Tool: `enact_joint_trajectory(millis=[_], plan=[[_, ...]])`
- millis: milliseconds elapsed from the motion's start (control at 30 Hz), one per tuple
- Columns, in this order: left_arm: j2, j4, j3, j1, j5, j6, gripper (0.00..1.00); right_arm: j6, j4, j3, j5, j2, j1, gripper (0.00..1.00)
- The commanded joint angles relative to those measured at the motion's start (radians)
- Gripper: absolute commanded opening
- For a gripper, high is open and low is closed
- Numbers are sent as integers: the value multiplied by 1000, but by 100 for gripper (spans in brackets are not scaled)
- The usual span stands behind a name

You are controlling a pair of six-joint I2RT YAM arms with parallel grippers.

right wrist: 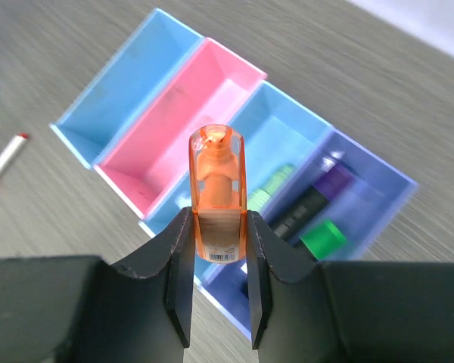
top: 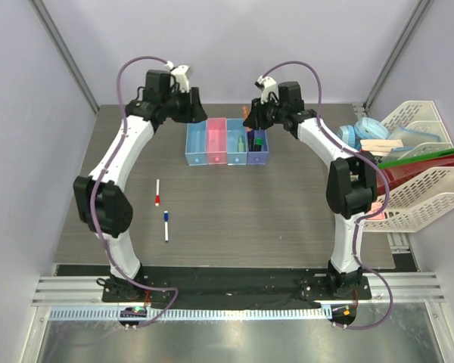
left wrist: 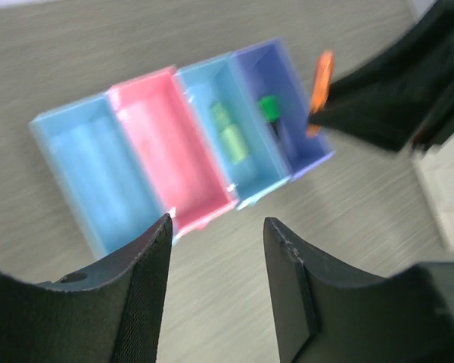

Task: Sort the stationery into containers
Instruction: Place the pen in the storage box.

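Orange stationery piece stands pinched upright in the right gripper, above the joined row of bins. The left gripper hangs over the row's near side, jaws spread and empty. Green pieces lie in the light blue bin, a green-capped highlighter in the purple bin. A red-capped marker and a blue-capped marker lie on the table.

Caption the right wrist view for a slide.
Right claw grips a translucent orange plastic piece above the joined row of four translucent bins.
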Motion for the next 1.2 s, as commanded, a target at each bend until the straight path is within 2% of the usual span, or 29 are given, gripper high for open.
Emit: enact_joint_trajectory(millis=[0, 267, 500, 667, 900, 967, 1033, 1167], plan=[[-106, -131, -197, 69, -16, 171, 51, 121, 29, 124, -156, 97, 7, 1], [-192, -183, -540, 122, -56, 307, 56, 135, 28, 158, -156, 206, 14, 1], [-158, -173, -633, 126, -67, 320, 56, 103, 25, 152, -137, 246, 22, 2], [-154, -177, -633, 139, -99, 326, 56, 69, -1, 140, -124, 234, 36, 16], [-186, -186, -659, 177, -146, 326, 57, 25, -15, 119, -110, 219, 57, 45], [-194, -187, -673, 188, -152, 329, 57, 17, -20, 120, -104, 214, 62, 50], [-192, -193, -688, 203, -151, 341, 57, 14, -24, 120, -97, 202, 67, 62], [-186, -191, -714, 220, -160, 352, 57, 8, -29, 116, -83, 180, 68, 74]])
